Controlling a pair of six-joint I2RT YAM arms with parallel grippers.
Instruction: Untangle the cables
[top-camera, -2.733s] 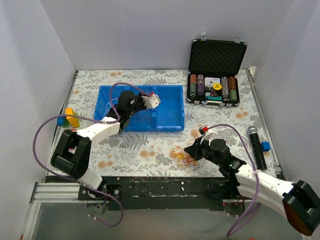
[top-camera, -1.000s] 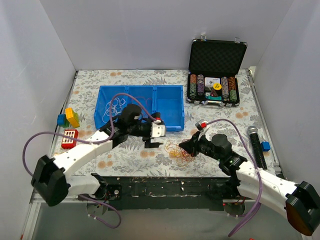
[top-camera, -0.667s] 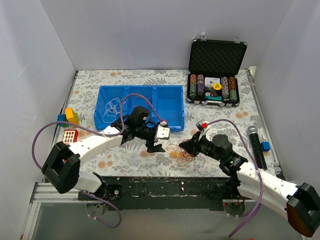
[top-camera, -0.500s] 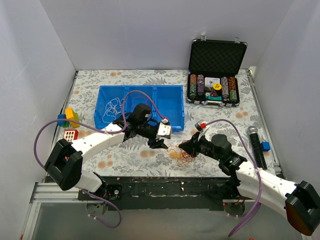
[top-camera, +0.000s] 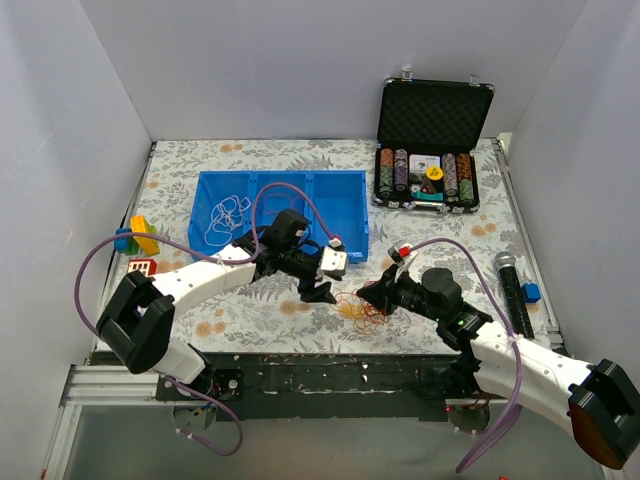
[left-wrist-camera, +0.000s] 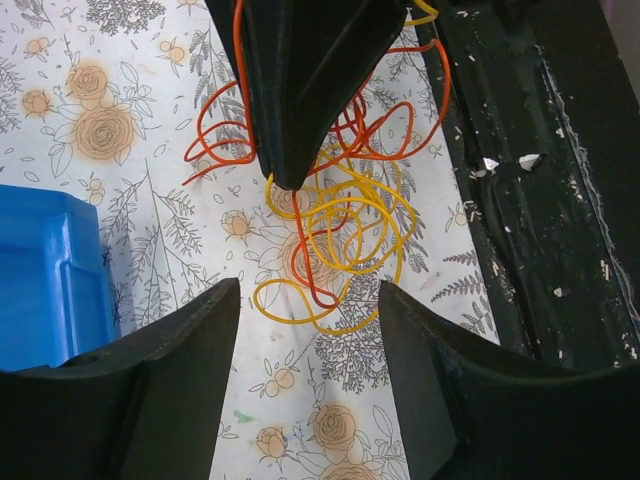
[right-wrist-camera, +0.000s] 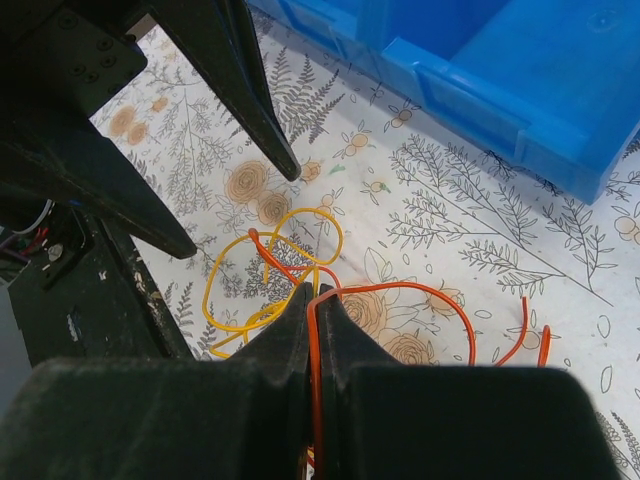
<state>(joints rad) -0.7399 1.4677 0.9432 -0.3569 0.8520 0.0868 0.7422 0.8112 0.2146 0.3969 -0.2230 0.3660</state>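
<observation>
The cables form a small red and yellow tangle (top-camera: 357, 305) near the table's front edge. One more, the white cable (top-camera: 228, 214), lies in the blue bin's left compartment. My right gripper (top-camera: 369, 296) is shut on a strand of the red cable (right-wrist-camera: 430, 294), which runs between its fingertips (right-wrist-camera: 300, 300). The yellow cable (right-wrist-camera: 215, 290) loops just beyond them. My left gripper (top-camera: 318, 291) hovers at the tangle's left side, open, its two fingers (left-wrist-camera: 200, 330) straddling the lowest yellow loop (left-wrist-camera: 350, 225) with nothing gripped. In the left wrist view the red cable (left-wrist-camera: 395, 130) curls behind the right gripper's black tip.
A blue bin (top-camera: 340, 215) stands behind the left gripper. An open poker chip case (top-camera: 435, 150) is at the back right. A microphone (top-camera: 510, 290) and small blue block (top-camera: 531, 292) lie at right, toy blocks (top-camera: 140, 236) at left. The black front rail (left-wrist-camera: 540, 200) borders the tangle.
My left arm swung from the blue bin over to the tangle, its jaws widening on the way. The right gripper kept its hold on the red cable, shifting only slightly.
</observation>
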